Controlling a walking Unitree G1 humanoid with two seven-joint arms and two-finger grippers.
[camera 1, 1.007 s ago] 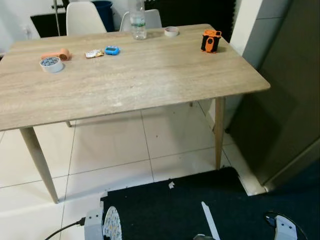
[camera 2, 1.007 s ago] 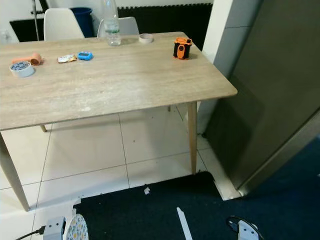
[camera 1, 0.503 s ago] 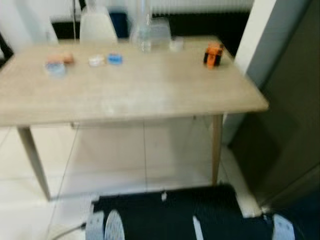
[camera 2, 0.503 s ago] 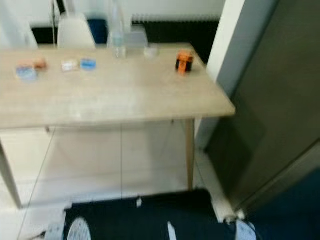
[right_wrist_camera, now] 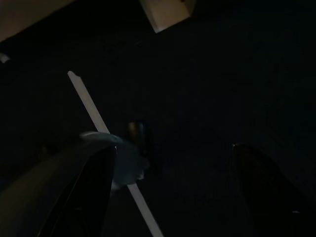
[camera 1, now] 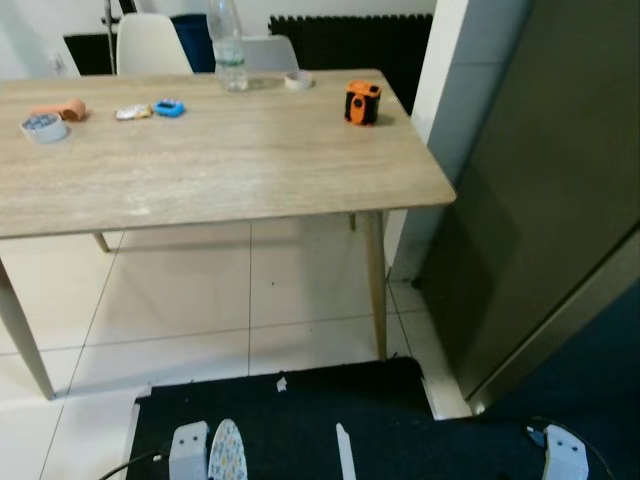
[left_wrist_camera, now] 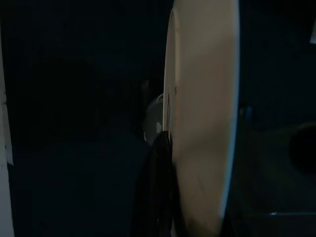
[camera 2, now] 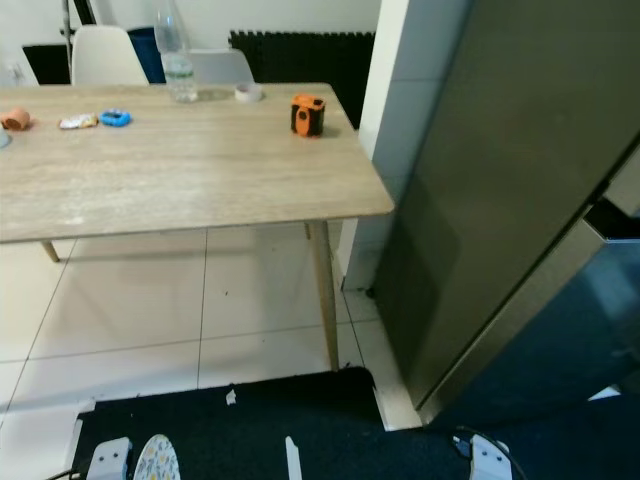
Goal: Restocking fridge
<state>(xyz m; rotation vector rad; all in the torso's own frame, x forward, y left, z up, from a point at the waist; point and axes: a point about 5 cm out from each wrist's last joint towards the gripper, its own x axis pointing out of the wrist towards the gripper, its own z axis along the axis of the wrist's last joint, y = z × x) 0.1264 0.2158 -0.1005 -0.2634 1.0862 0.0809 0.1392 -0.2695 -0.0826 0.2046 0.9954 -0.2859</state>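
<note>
We stand before a light wooden table (camera 1: 220,160) on a white tiled floor (camera 1: 180,310), with the fridge (camera 2: 500,180) — a tall dark grey slab — just to our right, beyond a white pillar (camera 1: 445,110). On the far part of the table we see a clear water bottle (camera 1: 227,48) standing upright, a roll of tape (camera 1: 297,80) near it, and an orange and black gadget (camera 1: 361,102) toward the right edge. At the table's left end lie a small blue object (camera 1: 168,107), a wrapped snack (camera 1: 131,112), an orange piece (camera 1: 62,109) and a round white tub (camera 1: 43,127). Two white chairs (camera 1: 150,45) stand behind the table. A dark blue mat (camera 1: 300,420) lies at our feet. Our left gripper (left_wrist_camera: 163,192) hangs low against a pale rounded plate (left_wrist_camera: 202,113), and we cannot tell how its fingers stand. Our right gripper (right_wrist_camera: 168,187) hangs over the dark mat, fingers spread apart with nothing between them — a white strip (right_wrist_camera: 98,123) crosses the mat below it.
</note>
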